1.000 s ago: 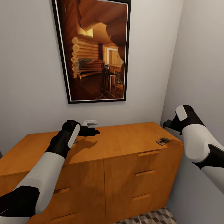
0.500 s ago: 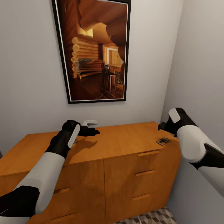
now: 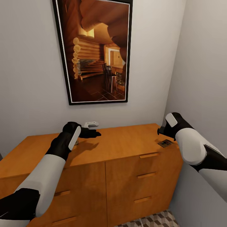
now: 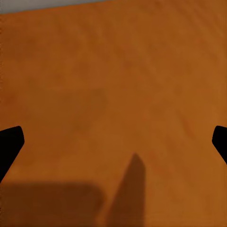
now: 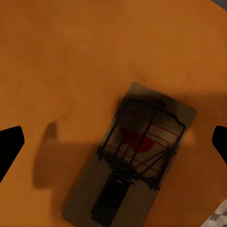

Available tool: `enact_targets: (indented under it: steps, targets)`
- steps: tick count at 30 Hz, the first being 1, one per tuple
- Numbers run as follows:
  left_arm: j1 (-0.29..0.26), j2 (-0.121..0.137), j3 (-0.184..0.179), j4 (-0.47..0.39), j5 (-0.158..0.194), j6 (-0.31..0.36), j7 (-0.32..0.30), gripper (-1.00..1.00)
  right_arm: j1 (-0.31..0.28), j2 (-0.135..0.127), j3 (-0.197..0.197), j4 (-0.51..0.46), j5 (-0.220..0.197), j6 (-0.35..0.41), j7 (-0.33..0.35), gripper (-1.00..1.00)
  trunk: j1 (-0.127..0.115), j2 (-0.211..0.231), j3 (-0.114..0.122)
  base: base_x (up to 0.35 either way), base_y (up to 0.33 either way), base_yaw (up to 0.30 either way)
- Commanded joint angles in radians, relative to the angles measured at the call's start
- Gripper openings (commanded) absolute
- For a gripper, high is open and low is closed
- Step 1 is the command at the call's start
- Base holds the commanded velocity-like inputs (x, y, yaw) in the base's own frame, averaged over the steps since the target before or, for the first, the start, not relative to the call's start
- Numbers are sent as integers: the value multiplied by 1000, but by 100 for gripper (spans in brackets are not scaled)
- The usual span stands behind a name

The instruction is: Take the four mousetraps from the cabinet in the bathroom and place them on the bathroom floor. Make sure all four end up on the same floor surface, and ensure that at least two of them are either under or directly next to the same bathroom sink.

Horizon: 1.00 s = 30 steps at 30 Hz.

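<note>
Clearly the step in hand is a pick of the mousetrap (image 3: pixel 165 143) lying flat at the front right corner of the cabinet (image 3: pixel 119 148) top, and done well it calls for the right gripper (image 5: pixel 113 142) to come straight down with one fingertip on each side of the board, not on the dark wire parts, since a thin flat board so near the edge could be nudged off. In the right wrist view the trap sits between the two spread fingertips, its red mark showing, so the jaws stand wide apart and hold nothing. The right forearm reaches in from the side, wrist bent down over the trap. The left gripper (image 4: pixel 113 142) is likewise spread and empty, hovering over bare cabinet wood, arm outstretched near a small white gadget (image 3: pixel 91 125) on the wall
</note>
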Motion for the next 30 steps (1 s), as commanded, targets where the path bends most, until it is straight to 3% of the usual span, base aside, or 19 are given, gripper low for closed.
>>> enact_targets:
  steps: [1,30]
  targets:
    - [-1,0,0,0,3,4,1,100,-1,0,-1,0,-8,1,-8,100,0,-1,-1,0,0,0]
    - [-1,-1,-1,15,5,4,1,100,-1,-4,3,7,0,-14,-58,100,0,-1,-1,0,0,0]
